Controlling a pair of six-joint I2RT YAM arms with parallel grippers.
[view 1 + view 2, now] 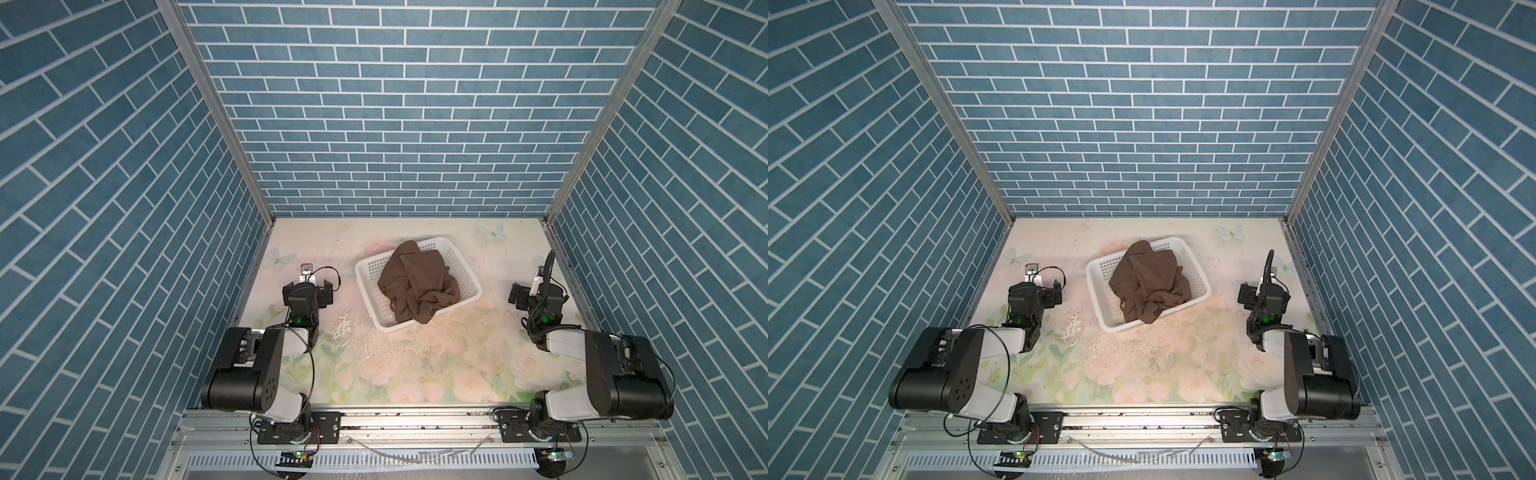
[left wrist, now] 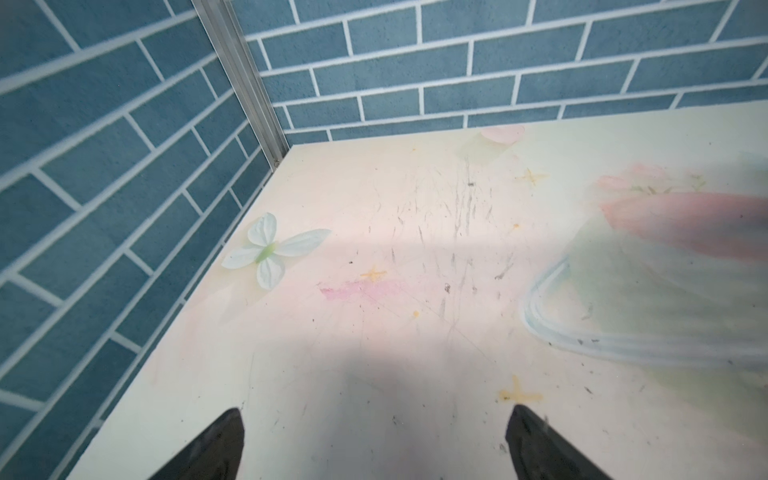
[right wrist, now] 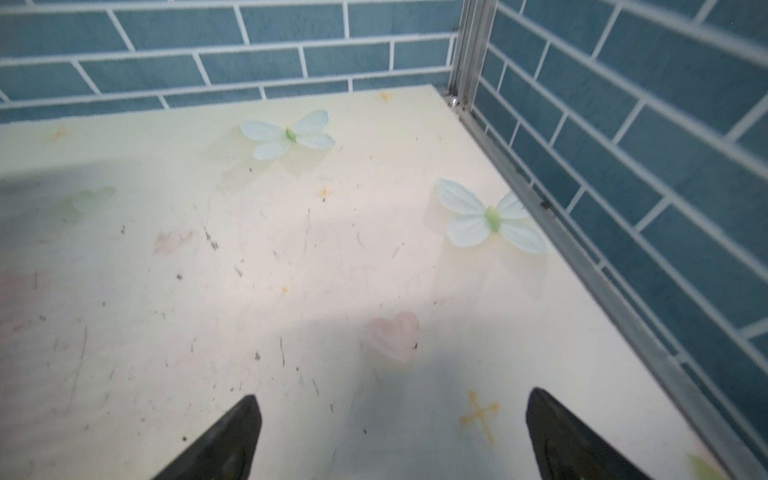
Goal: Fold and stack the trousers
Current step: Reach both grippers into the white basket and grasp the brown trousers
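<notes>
The dark brown trousers lie crumpled in a heap inside the white perforated basket at the middle of the table, one fold hanging over its far rim. My left gripper rests low to the basket's left, open and empty. In the left wrist view its fingers stand wide apart over bare table. My right gripper sits well to the basket's right near the side wall, open too. Only table shows between its fingers. Neither wrist view shows the trousers.
Blue brick-pattern walls close in the table on three sides, with metal corner posts. The table top carries a pale floral print. Both arm bases are mounted on a metal rail along the front edge.
</notes>
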